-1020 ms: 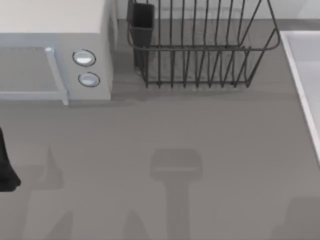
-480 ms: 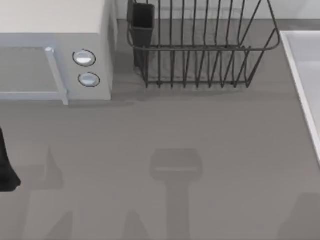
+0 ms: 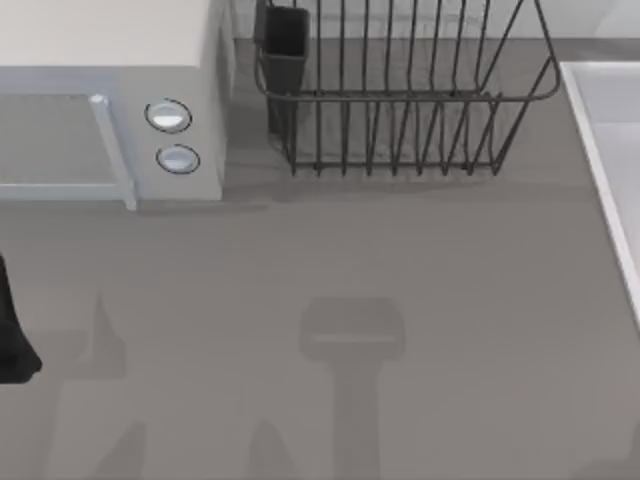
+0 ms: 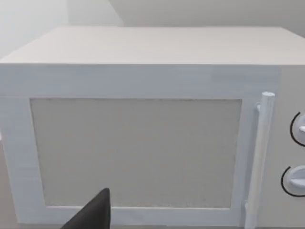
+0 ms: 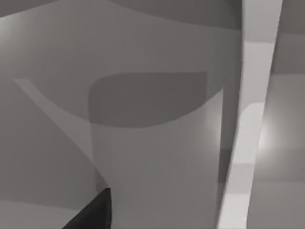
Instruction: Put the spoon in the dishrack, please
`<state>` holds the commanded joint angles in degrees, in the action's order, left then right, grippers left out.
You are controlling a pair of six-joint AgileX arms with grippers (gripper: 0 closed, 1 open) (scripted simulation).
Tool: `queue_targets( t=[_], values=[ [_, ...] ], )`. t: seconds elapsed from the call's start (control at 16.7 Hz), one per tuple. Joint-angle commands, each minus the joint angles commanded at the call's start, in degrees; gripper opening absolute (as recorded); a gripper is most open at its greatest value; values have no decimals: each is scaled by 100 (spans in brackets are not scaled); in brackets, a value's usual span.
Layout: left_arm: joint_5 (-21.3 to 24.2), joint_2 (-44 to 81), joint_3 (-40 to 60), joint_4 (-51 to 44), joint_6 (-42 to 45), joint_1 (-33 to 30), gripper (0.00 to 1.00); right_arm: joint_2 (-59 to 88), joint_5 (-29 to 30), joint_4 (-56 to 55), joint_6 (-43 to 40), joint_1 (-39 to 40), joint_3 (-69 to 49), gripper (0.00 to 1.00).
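From above, I have the dishrack (image 3: 400,95) at the far edge of the counter (image 3: 400,260), a little right of its middle, with its dark utensil cup (image 3: 284,45) at the rack's near-left corner. It is a dark wire rack with upright tines and a flared rim.

Just beside the rack on its left, at the counter's far-left corner, stands a white microwave-like box (image 3: 110,100) with 2 round knobs (image 3: 168,116) stacked on its front and a pale bar handle (image 3: 112,150) next to them. A pale-rimmed sunken basin (image 3: 615,140) runs along the counter's right edge.

My left arm (image 3: 12,330) sits at the counter's left edge, showing as a dark shape. Its wrist camera faces the front of the white box (image 4: 143,143), door panel and handle (image 4: 259,157) square on, with 1 dark fingertip (image 4: 95,214) poking into the shot. I cannot tell whether that hand is wide or narrow.

My right wrist camera looks onto grey, shaded surfaces and a pale ridge (image 5: 245,143), with 1 dark fingertip (image 5: 95,212) in the frame. Its hand state I cannot tell either.
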<state>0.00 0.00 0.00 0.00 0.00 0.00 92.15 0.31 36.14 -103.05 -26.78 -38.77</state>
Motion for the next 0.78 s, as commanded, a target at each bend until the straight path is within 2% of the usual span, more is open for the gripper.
queue_targets(
  t=[0.36, 0.78],
  values=[
    [0, 0, 0, 0, 0, 0, 100, 143, 0, -261, 0, -1, 160, 100],
    [0, 0, 0, 0, 0, 0, 100, 143, 0, -261, 0, -1, 160, 47]
  ],
)
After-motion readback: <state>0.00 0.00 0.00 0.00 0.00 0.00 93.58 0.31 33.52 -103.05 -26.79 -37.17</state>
